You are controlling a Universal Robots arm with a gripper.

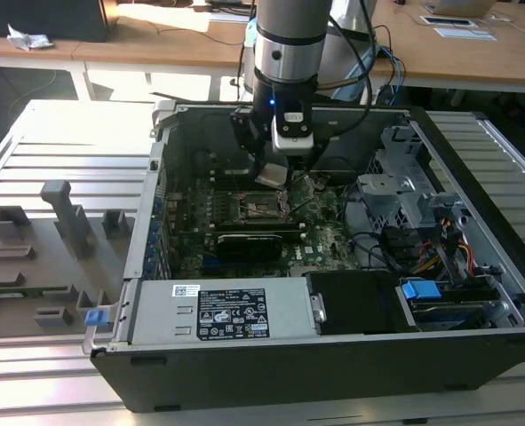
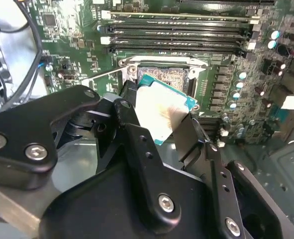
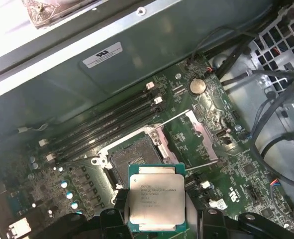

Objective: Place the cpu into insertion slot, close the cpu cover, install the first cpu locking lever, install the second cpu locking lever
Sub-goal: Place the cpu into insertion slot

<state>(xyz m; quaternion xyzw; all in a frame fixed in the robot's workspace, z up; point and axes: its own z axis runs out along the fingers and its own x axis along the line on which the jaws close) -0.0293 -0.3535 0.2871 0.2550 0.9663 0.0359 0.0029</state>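
Where the gripper (image 1: 271, 177) is hanging: inside the open computer case (image 1: 271, 377), low over the green board (image 1: 326, 241), at the end of the arm (image 1: 284, 53) that is reaching down from above.
Gripper state: clamping the chip (image 3: 154, 201) from two opposite sides; in the second wrist view the black fingers (image 2: 132, 117) are pressing on its edges.
Chip: sitting between the fingers, silver top facing the first wrist view's camera, green rim showing around it. In the second wrist view it (image 2: 161, 107) is looking tilted and is not lying flat.
Chip vs socket: chip is hovering just beside and above the socket (image 3: 134, 159), overlapping its near edge in both wrist views and not sitting in it.
Socket: lying uncovered, dark square frame showing in part in the second wrist view (image 2: 162, 74); in the exterior view it (image 1: 260, 207) is sitting just under the gripper.
Cover: the metal frame plate (image 3: 201, 137) is standing swung open beside the socket, cut-out centre showing the board through it.
Levers: one thin metal rod (image 3: 174, 118) and another (image 3: 201, 167) are sticking out free on either side of the cover, neither lying flat along the socket.
Memory slots: long black slats (image 3: 107, 124) are running along the socket's far side, close to it.
Power supply: grey box (image 1: 218, 311) is lying along the near case wall in the exterior view.
Outside the case: slatted table (image 1: 58, 133) is carrying grey fixtures (image 1: 58, 213) on the exterior view's left.
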